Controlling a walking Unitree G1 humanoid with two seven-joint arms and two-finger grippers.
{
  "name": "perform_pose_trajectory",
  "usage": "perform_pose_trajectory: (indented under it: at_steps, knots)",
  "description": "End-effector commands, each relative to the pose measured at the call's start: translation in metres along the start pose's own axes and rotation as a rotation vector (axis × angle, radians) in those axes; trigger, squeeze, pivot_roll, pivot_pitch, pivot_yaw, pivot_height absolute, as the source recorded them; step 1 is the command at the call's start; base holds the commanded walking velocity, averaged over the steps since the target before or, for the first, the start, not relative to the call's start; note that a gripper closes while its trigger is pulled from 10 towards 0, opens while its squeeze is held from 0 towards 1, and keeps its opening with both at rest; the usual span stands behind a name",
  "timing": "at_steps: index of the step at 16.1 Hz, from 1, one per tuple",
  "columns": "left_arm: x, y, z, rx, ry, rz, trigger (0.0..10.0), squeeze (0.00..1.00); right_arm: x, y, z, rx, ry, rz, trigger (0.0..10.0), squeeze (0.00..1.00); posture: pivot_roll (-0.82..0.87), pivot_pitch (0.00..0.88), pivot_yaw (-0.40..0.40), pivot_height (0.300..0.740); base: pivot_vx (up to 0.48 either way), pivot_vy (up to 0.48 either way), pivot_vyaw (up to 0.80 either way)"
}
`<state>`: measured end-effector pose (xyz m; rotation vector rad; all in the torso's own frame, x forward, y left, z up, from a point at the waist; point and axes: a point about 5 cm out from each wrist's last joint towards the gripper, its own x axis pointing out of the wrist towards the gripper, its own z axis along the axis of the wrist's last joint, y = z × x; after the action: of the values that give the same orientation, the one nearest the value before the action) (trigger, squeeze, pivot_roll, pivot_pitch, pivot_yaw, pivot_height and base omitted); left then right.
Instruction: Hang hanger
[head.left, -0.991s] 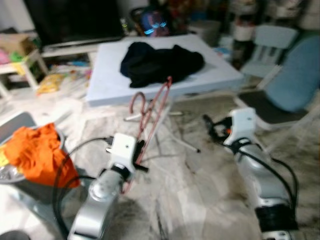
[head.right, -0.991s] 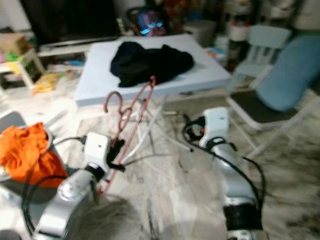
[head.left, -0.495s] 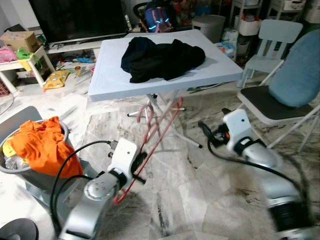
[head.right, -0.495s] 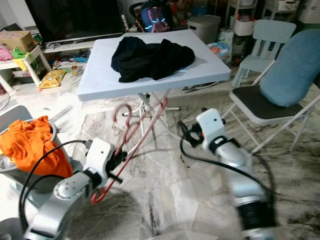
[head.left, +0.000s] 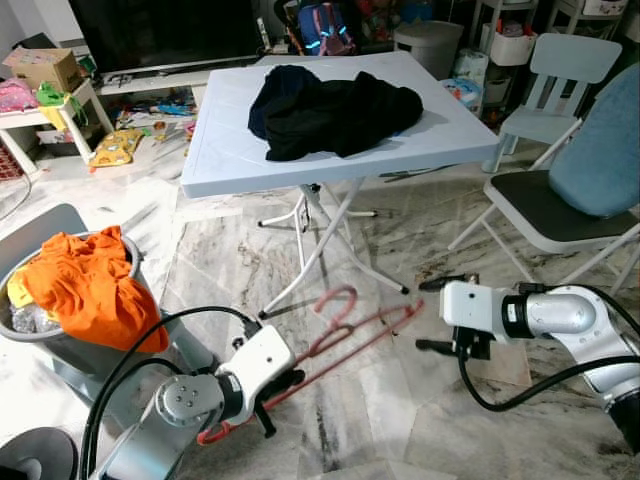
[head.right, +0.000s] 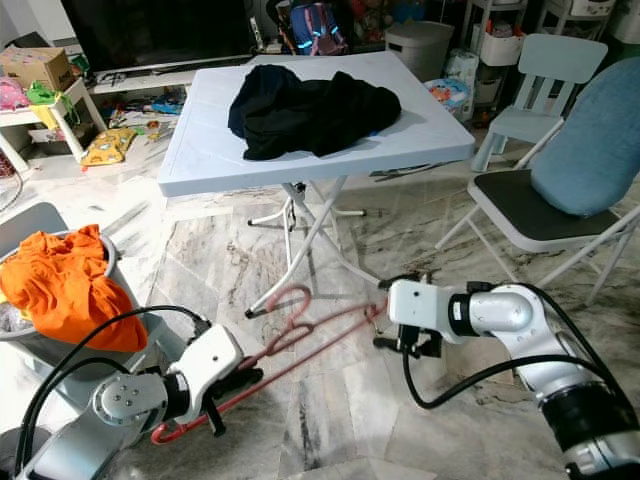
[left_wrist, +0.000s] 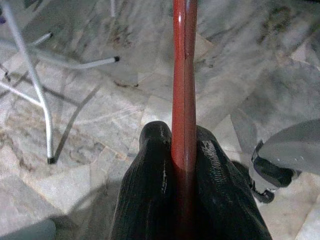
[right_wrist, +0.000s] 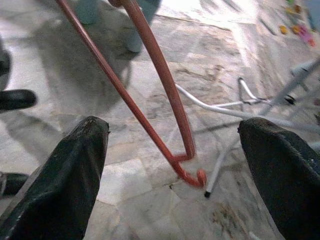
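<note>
The left pincer (head.right: 228, 392) is clamped on one end of the red hanger (head.right: 300, 340), held low over the floor. The right pincer (head.right: 392, 322) gapes wide beside its far end. It looks light, stiff, slippery; grip a straight bar.

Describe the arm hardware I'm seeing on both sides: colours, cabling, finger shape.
Both arms are silver metal tubes ending in white boxy wrist housings, with black joint rings and loose black cables looping alongside. The left gripper and right gripper each have two long, black, rounded fingers with a textured surface.
</note>
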<state>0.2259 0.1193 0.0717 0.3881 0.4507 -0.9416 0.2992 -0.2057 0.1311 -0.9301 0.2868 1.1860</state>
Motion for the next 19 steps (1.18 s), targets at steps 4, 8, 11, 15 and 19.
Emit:
perform_pose_trajectory:
  at_steps: [4,8,11,15,19]
  knots:
    - [0.011,-0.004,0.020,0.086,-0.079,-0.055,10.0,0.00,0.007,-0.001,0.012,-0.090,-0.011,0.155,10.0,0.00,-0.08,0.000,0.050,0.740,0.000,0.000,0.00]
    - [0.018,-0.012,0.029,0.143,-0.141,-0.115,10.0,0.00,0.002,-0.011,0.011,-0.124,0.048,0.233,10.0,0.00,-0.08,0.000,0.057,0.740,0.000,0.000,0.00]
    - [0.018,-0.013,0.028,0.155,-0.141,-0.149,10.0,0.00,0.001,-0.019,0.011,-0.147,0.095,0.252,9.7,0.00,-0.08,0.000,0.068,0.740,0.000,0.000,0.00]
    - [0.018,-0.011,0.027,0.175,-0.139,-0.158,10.0,0.00,-0.001,-0.016,0.006,-0.155,0.145,0.312,0.0,0.00,-0.08,0.000,0.074,0.740,0.000,0.000,0.00]
    - [0.019,-0.011,0.027,0.185,-0.137,-0.167,10.0,0.00,-0.009,-0.014,-0.007,-0.161,0.259,0.378,0.0,0.00,-0.08,0.000,0.073,0.740,0.000,0.000,0.00]
